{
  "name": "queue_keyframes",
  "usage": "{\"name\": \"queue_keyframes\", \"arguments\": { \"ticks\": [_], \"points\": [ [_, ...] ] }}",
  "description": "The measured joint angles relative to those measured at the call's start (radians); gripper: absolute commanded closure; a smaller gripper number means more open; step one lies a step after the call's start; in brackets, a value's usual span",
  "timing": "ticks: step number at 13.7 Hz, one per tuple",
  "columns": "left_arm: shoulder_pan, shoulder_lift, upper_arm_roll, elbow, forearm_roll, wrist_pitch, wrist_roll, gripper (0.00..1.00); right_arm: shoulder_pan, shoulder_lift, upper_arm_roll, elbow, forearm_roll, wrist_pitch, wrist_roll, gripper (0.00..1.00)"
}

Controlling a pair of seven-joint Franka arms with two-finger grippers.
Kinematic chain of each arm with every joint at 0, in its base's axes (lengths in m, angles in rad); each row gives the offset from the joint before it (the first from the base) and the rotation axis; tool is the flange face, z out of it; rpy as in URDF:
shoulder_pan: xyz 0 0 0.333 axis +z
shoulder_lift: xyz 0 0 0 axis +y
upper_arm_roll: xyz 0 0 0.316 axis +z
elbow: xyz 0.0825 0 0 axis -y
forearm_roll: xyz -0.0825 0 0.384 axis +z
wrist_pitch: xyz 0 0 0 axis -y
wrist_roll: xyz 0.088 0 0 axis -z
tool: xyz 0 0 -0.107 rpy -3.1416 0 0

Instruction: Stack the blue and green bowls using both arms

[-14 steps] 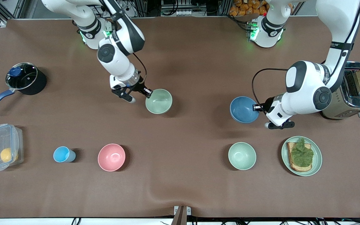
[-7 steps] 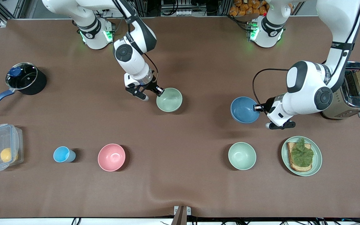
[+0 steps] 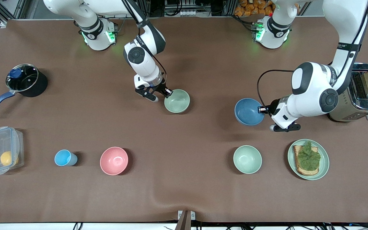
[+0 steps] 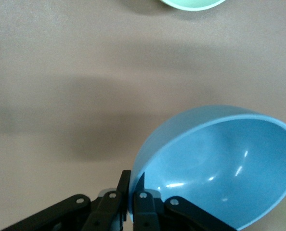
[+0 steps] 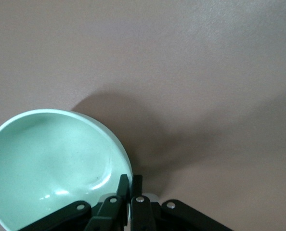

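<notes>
Both arms reach down over the tabletop (image 3: pixel 184 191), each tool pinching a bowl's rim: the right tool (image 3: pixel 167 93) grips the green bowl (image 3: pixel 177 101), carried closer toward the blue bowl (image 3: pixel 249 111), held aloft and almost unmoved by the left tool (image 3: pixel 262 110).

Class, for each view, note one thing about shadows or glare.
Front view: green lamps glow at both bases. Left wrist view: small highlights gleam inside the blue bowl. Right wrist view: the green bowl casts a soft shadow on the table.
</notes>
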Motion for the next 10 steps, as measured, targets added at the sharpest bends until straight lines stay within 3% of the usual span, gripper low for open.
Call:
{"name": "queue_keyframes", "arguments": {
  "ticks": [1, 2, 6, 10],
  "points": [
    [0.000, 0.000, 0.000, 0.000, 0.000, 0.000, 0.000, 1.00, 0.000, 0.001, -0.003, 0.005, 0.000, 0.000, 0.006, 0.02],
    [0.000, 0.000, 0.000, 0.000, 0.000, 0.000, 0.000, 1.00, 0.000, 0.001, -0.010, 0.011, 0.000, 0.000, 0.020, 0.00],
    [0.000, 0.000, 0.000, 0.000, 0.000, 0.000, 0.000, 1.00, -0.001, 0.002, -0.035, 0.069, 0.000, -0.080, 0.067, 0.00],
    [0.000, 0.000, -0.003, 0.000, 0.000, 0.000, 0.000, 1.00, -0.024, 0.001, -0.110, 0.224, 0.001, -0.407, 0.121, 0.00]
  ]
}}
